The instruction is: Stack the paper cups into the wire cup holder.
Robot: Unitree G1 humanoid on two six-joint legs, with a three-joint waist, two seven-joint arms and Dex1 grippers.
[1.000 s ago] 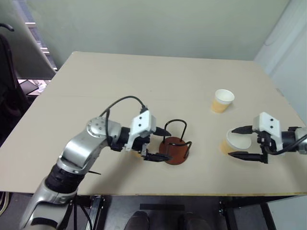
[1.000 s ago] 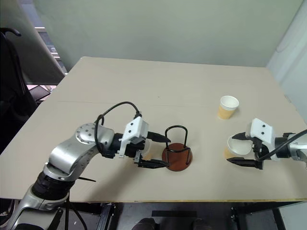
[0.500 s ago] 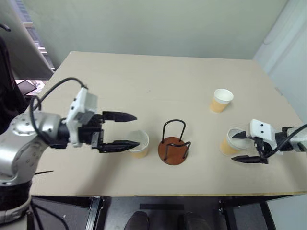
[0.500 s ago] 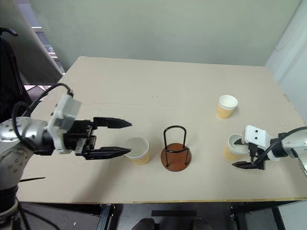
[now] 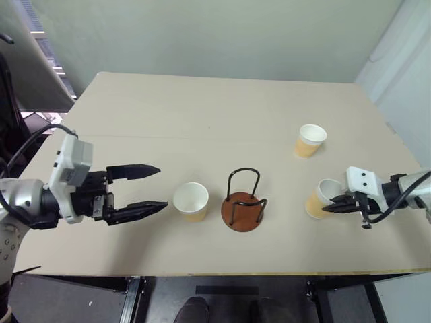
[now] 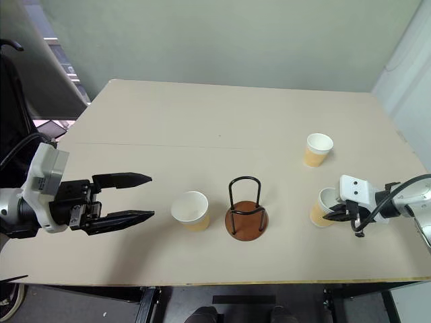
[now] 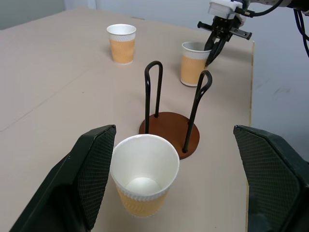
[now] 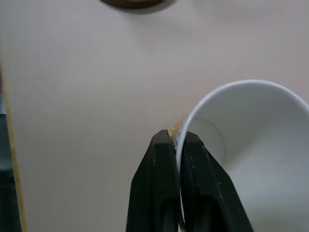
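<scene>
Three paper cups stand upright on the desk (image 5: 202,108), all alike: tan-orange ribbed outside, white inside w/ white rolled rim, wider at the top. The first cup (image 5: 191,201) is near the front edge, a bit left of centre, just beside the wire cup holder (image 5: 243,202) but not touching it. The second cup (image 5: 310,140) stands alone toward the right edge, further back, well apart from the others. The third cup (image 5: 319,198) is near the front right corner.

The holder is a round reddish-brown disc w/ thin black wire loops rising upright from it. It is empty, approx. at the middle of the front edge, between the first and third cup.

The right hand (image 8: 176,145) is pinched on the rim of the third cup: one finger inside the wall, one outside, pressed together w/ only the paper between. The cup sits on the desk.

The left hand (image 5: 155,188) hovers near the front left part of the desk, fingers wide apart and holding nothing, pointing at the first cup w/ a gap between. Nothing stands between the cups and the holder.
</scene>
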